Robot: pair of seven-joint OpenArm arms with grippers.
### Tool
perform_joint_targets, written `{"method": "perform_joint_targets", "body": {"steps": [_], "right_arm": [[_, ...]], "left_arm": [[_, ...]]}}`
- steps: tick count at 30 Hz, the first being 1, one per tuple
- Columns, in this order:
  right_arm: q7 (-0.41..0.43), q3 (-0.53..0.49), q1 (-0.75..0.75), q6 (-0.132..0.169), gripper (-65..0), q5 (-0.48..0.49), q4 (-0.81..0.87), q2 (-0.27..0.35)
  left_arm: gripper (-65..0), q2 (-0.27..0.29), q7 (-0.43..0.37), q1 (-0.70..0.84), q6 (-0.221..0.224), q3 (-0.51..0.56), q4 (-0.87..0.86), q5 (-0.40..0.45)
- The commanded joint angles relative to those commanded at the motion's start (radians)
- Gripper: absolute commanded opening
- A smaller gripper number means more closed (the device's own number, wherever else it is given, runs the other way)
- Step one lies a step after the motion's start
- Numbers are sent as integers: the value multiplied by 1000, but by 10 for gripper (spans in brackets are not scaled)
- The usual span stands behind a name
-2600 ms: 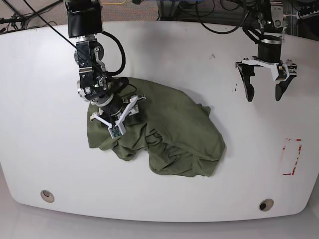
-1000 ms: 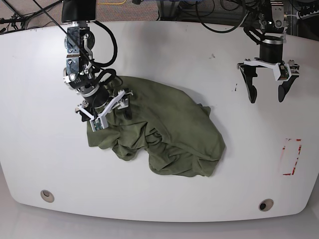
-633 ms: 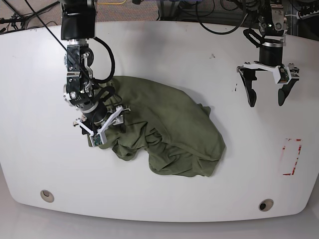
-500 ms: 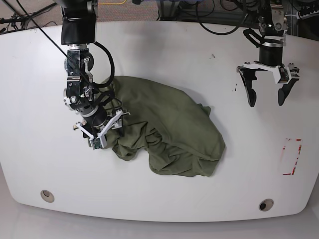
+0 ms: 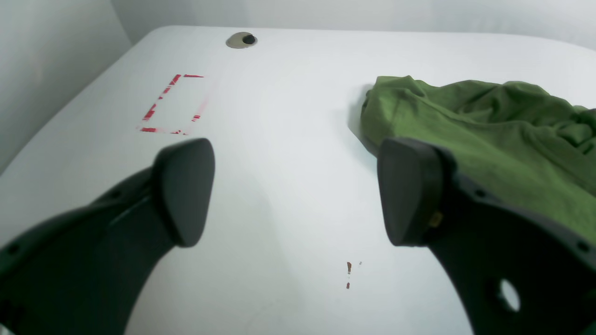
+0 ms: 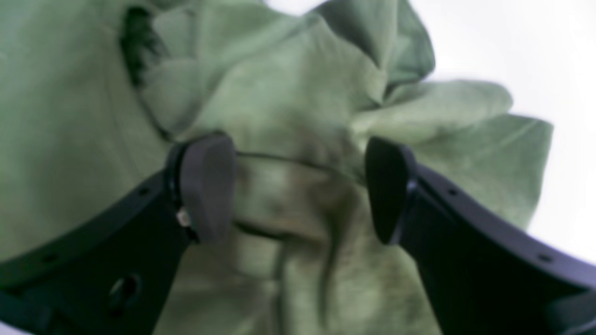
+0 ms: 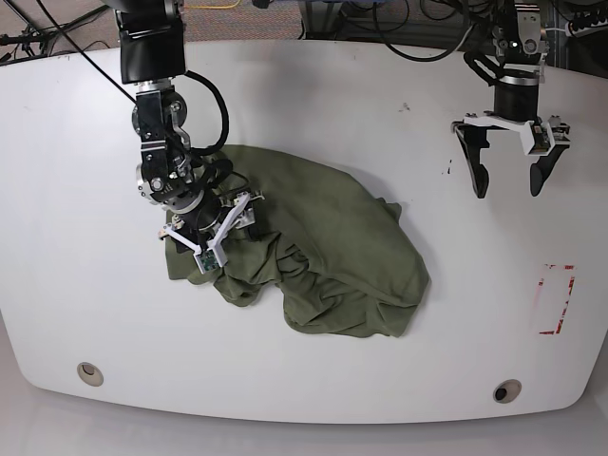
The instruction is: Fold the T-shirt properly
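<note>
The right gripper (image 7: 211, 231) has shifted across the near-left edge of the heap over the last few seconds, dipping toward the outer hem and now sitting back a little over the cloth; the T-shirt (image 7: 304, 252) itself lies in just the same crumpled mound as before. Its jaws stand apart, and the wrist view shows the two dark pads (image 6: 207, 186) straddling a raised ridge of green folds, pressed close to the fabric but not yet closed on it. I cannot say whether the tips touch the cloth.

The left gripper (image 7: 508, 171) hangs over bare table (image 7: 380, 104), jaws wide apart, well clear of the shirt's far edge, and has barely stirred. Near it sits a red taped rectangle (image 7: 556, 299).

To my eye the work is at the very start: the shirt is bunched left of centre, nothing spread, nothing folded. The step in hand looks like picking a hold on an edge or seam. Next, I judge, the right jaws must close on that ridge and draw it outward, the left arm coming in to take the opposite side.
</note>
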Motion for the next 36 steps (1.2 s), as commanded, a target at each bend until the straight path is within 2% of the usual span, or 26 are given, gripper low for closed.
{"method": "perform_joint_targets", "body": {"steps": [6, 14, 24, 30, 32, 36], "right_arm": [[8, 7, 2, 5, -232, 3, -38, 3], [20, 29, -17, 5, -236, 6, -6, -13], [34, 49, 4, -20, -233, 3, -30, -45], [35, 41, 0, -9, -231, -4, -25, -65], [31, 30, -11, 3, -234, -22, -10, -75], [30, 30, -12, 3, -246, -25, -7, -74]], "left_arm": [[-131, 1, 1, -1, -1, -2, -1, -1], [-132, 2, -3, -2, 0, -1, -2, -1], [-132, 1, 0, -6, -2, 0, -2, 1], [-132, 1, 0, -7, -1, 0, -4, 2], [-130, 2, 4, -10, -2, -1, -6, 5], [-130, 2, 6, -11, -2, -1, -6, 6]]}}
